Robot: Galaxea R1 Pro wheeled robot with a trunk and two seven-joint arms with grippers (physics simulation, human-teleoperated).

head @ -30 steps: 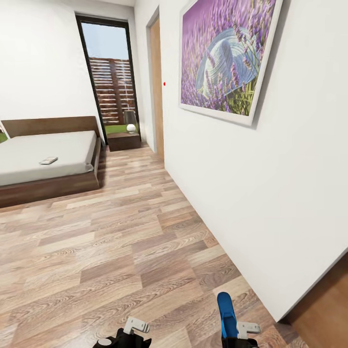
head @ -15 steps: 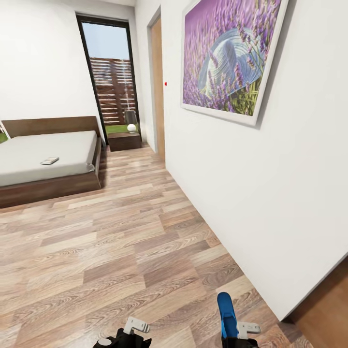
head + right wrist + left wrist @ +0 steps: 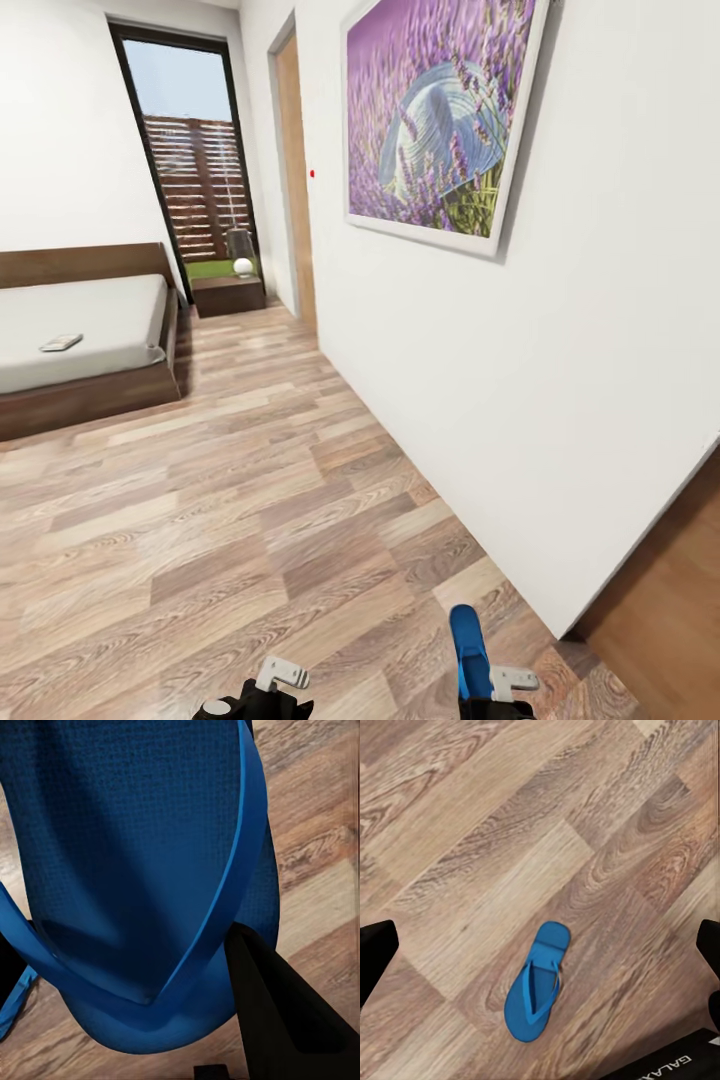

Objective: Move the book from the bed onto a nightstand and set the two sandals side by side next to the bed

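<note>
In the right wrist view a bright blue sandal (image 3: pixel 135 870) sits close up, one black finger (image 3: pixel 277 1012) pressed on its edge. In the head view that sandal (image 3: pixel 467 648) sticks up from my right gripper (image 3: pixel 492 692), which is shut on it. The other sandal (image 3: pixel 538 984) lies flat on the plank floor below my left gripper (image 3: pixel 547 937), whose fingers (image 3: pixel 375 954) stand wide apart and open. My left gripper (image 3: pixel 264 692) shows low in the head view. Far left stands the bed (image 3: pixel 90 390), with the book (image 3: pixel 61 343) on its pale mattress. A dark nightstand (image 3: pixel 228 294) stands beyond it.
A white wall (image 3: pixel 560 380) with a purple lavender picture (image 3: pixel 435 120) runs close along my right. A brown door (image 3: pixel 298 200) and a tall window (image 3: pixel 190 170) lie ahead. Brown woodwork (image 3: pixel 665 610) juts out at lower right. Open plank floor (image 3: pixel 220 500) stretches toward the bed.
The whole head view has shifted: bed, window and picture now sit further left, so the camera moved. Both grippers hold the same pose, sandal still in the right one.
</note>
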